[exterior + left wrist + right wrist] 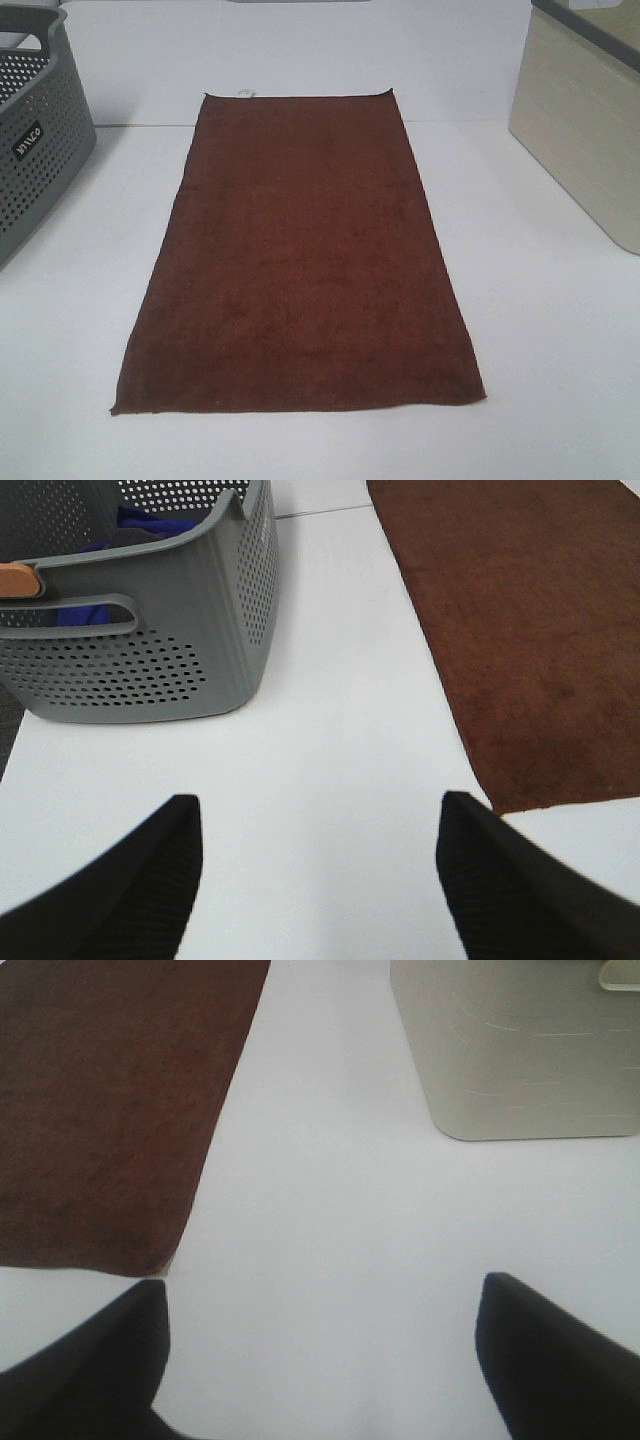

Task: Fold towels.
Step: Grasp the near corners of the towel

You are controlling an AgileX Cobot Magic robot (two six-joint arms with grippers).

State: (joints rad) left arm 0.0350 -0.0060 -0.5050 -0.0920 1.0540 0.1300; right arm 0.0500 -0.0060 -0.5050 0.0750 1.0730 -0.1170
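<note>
A maroon towel (300,255) lies flat and fully spread on the white table, its long side running front to back, with a small white tag (245,93) on the far short edge. Neither arm shows in the exterior high view. In the left wrist view my left gripper (318,825) hangs open over bare table, with the towel's (530,630) near left corner just beyond one fingertip. My right gripper (322,1305) is open too, above bare table beside the towel's (100,1110) near right corner. Nothing sits between either pair of fingers.
A grey perforated basket (35,150) stands at the left; in the left wrist view the basket (150,670) holds some blue cloth. A beige bin (585,130) stands at the right, also seen as a beige bin (520,1050) from the right wrist.
</note>
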